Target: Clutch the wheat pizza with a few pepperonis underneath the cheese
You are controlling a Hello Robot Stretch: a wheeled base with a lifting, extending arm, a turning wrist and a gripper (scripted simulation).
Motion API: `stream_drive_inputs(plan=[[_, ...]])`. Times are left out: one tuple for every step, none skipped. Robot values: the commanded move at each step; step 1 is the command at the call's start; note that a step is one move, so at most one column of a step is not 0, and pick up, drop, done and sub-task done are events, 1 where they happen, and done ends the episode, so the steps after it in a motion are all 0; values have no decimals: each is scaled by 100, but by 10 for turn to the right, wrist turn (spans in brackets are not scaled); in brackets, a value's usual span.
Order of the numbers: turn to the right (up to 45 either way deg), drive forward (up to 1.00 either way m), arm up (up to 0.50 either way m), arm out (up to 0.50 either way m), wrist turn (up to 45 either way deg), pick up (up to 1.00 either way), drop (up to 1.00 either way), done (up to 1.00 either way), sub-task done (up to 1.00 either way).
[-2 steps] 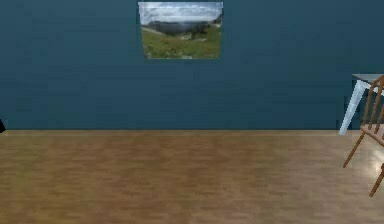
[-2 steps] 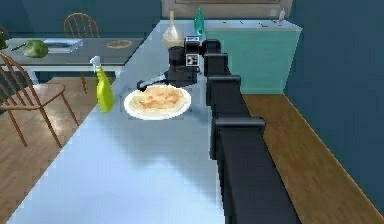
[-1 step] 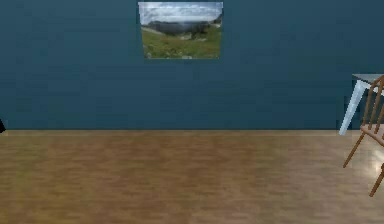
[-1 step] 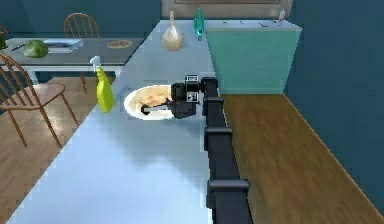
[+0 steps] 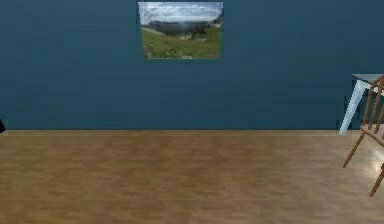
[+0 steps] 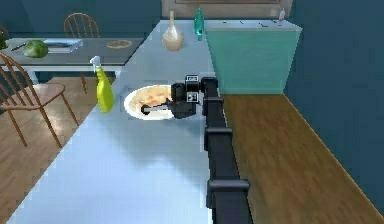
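Gripper (image 6: 152, 109) at the pizza (image 6: 147, 95) on the pale blue counter (image 6: 120, 165).

In the arm side view the dark arm (image 6: 221, 150) reached up from the bottom edge and ended at the gripper, whose thin fingers (image 6: 158, 110) lay across the white plate (image 6: 130, 103). With the pizza lying right there on the plate, I could not tell how the jaws stood, or whether they held anything. The pizza was a flat, round, pale tan disc with a yellowish top, and orange-red patches could be made out on it. A yellow spray bottle (image 6: 103, 86) stood just beside the plate, and a beige vase (image 6: 173, 38) stood farther along the counter. The forward view gave a dark blue wall (image 5: 80, 70) with a landscape painting (image 5: 180, 30), a wooden floor (image 5: 170, 180) and a chair (image 5: 371, 130) at its right edge.
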Motion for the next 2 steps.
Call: stream_drive_inputs(plan=[[0, 0, 10, 0, 0, 0, 0, 0, 0], [0, 0, 0, 0, 0, 0, 0, 100, 0]])
